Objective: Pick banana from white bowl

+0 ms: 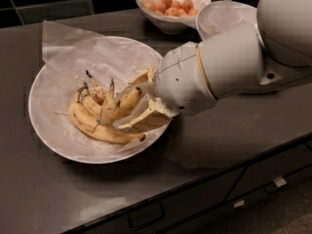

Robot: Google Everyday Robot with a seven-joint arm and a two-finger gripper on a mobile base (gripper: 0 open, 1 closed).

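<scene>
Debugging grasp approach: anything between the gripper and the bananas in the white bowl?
Nothing visible. The gripper is down in the white bowl, fingers open astride one banana of the bunch. Only the crinkled paper liner lies under them.

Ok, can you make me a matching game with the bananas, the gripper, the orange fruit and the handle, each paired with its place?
1 bananas
2 gripper
3 orange fruit
4 handle

A in a small bowl at the back
B under the counter's front edge
C lying on paper in the wide bowl
D open, over the wide bowl's right side

Pairs: 1-C, 2-D, 3-A, 4-B
</scene>
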